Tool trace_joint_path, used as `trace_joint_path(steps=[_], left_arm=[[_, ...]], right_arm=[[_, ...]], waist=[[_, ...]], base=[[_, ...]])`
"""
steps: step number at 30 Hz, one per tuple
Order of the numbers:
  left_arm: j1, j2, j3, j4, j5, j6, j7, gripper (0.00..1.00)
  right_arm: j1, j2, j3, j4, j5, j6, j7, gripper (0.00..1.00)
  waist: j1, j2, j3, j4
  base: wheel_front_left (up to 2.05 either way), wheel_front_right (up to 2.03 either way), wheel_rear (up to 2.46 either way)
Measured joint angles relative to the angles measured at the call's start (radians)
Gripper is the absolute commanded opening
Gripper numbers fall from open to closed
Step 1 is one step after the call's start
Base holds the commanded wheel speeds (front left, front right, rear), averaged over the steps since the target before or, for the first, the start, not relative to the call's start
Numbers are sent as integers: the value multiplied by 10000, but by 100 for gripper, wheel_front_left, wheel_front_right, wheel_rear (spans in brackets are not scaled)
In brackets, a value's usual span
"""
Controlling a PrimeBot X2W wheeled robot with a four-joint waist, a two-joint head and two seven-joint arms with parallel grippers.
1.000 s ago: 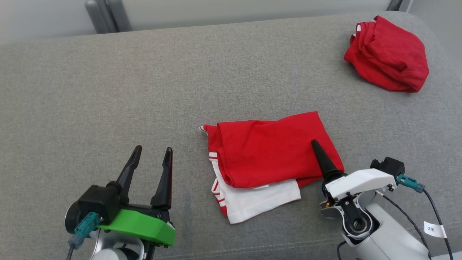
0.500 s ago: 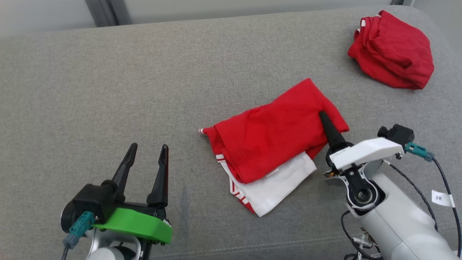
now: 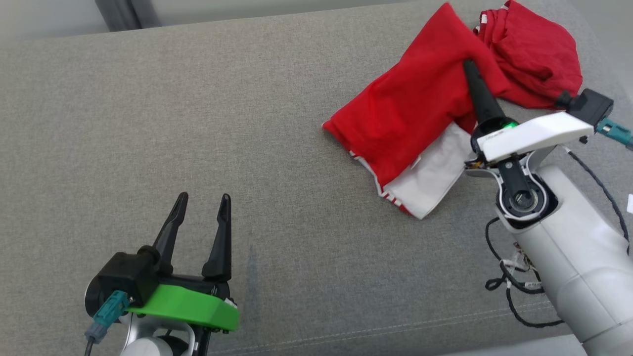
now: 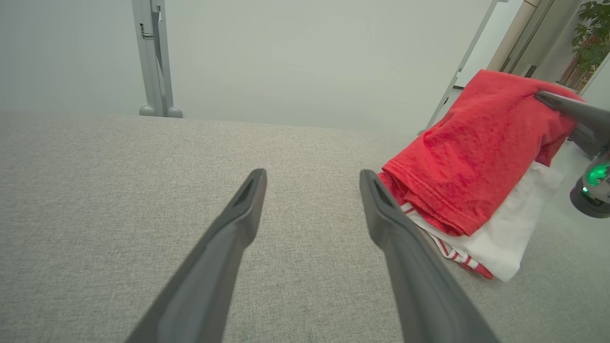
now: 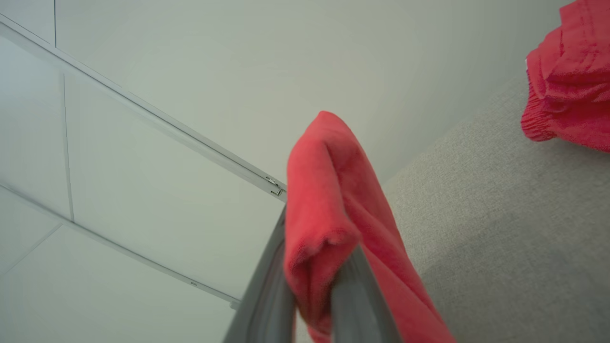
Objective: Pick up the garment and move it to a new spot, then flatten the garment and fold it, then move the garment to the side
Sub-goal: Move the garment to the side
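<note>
Red-and-white knit garment (image 3: 410,109), corner clamped in right gripper (image 3: 469,66), beside crumpled red cloth (image 3: 539,54), woven grey cushion (image 3: 198,123), left gripper (image 3: 204,197) splayed.

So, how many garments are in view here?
2. A folded garment, red over white, lies right of centre, its far corner pinched by the right end effector. A crumpled garment, mostly red, sits at the far right, just beyond it. Nothing suggests a hidden third.
</note>
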Motion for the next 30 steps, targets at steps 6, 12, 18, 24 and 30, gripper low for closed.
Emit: trace_joint_path(steps=[6,12,18,24,30], left_arm=[[-10,-69,73,-194,-2,2,-130,100],[-81,-71,144,-336,0,13,-184,100],[-475,-71,21,-416,82,13,-184,100],[-707,-73,-88,-418,105,13,-169,100],[-998,-77,-130,-416,180,2,-169,100]], right_arm=[[-1132,-357,-612,63,-207,-194,-59,0],[-2519,-397,-1250,211,-244,-857,-63,0],[-3943,-518,-1687,474,-537,-1553,-79,0],[-4975,-525,-1964,779,-635,-1964,-123,0],[-5918,-520,-2090,1087,-863,-2057,-148,0]], waist=[[0,0,284,-96],[0,0,666,-144],[0,0,1210,-124],[0,0,1691,-20],[0,0,2160,172]], base=[[0,0,0],[0,0,0],[0,0,0],[0,0,0],[0,0,0]])
